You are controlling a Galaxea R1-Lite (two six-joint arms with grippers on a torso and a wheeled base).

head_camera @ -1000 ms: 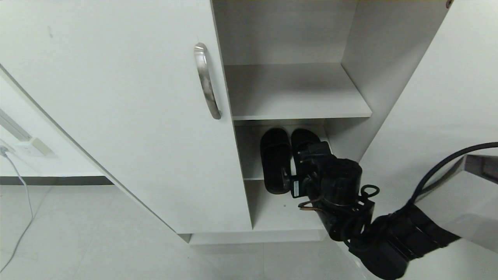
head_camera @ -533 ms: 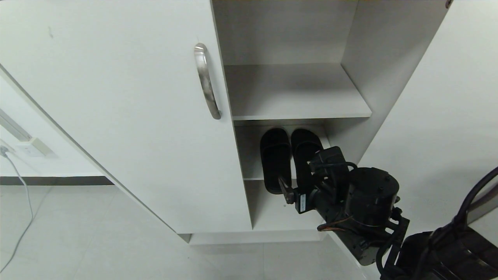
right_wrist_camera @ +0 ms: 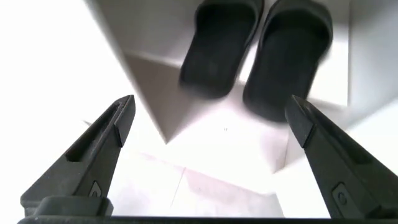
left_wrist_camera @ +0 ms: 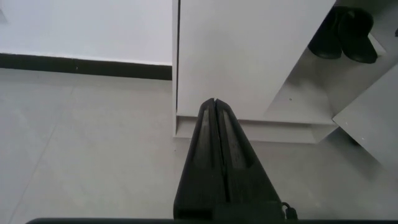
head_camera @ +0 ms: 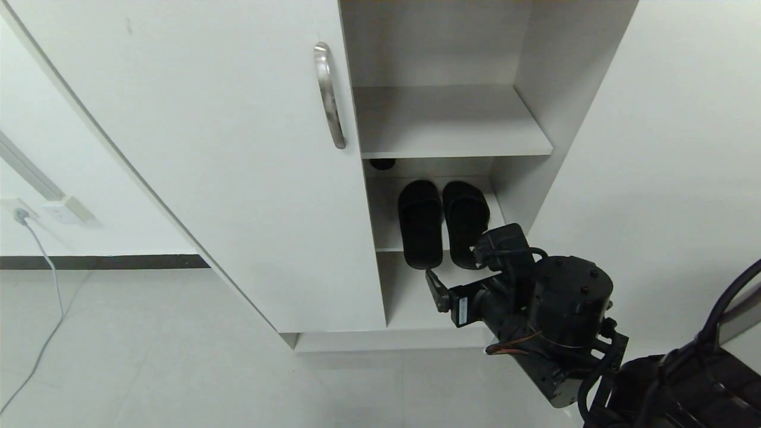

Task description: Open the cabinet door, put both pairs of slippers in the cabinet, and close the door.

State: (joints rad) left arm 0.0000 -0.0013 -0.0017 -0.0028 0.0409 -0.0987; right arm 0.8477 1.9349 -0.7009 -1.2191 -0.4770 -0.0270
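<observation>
A pair of black slippers (head_camera: 443,223) lies side by side on the lower shelf (head_camera: 386,238) of the white cabinet, heels overhanging its front edge; they also show in the right wrist view as the slippers (right_wrist_camera: 255,50) and in the left wrist view as the slippers (left_wrist_camera: 343,34). My right gripper (head_camera: 464,270) hangs open just in front of and below the slippers, apart from them, with nothing between the fingers of the right gripper (right_wrist_camera: 209,104). My left gripper (left_wrist_camera: 214,104) is shut and empty, low over the floor before the cabinet's base.
The left cabinet door (head_camera: 208,148) with its metal handle (head_camera: 329,95) is closed. The right door (head_camera: 666,148) stands open beside my right arm. An upper shelf (head_camera: 446,122) sits above the slippers. A wall socket and cable (head_camera: 27,223) are at far left.
My right gripper has drawn back out of the cabinet, away from the slippers, which stay on the shelf. The head camera has also shifted, so the whole cabinet sits higher in view.
</observation>
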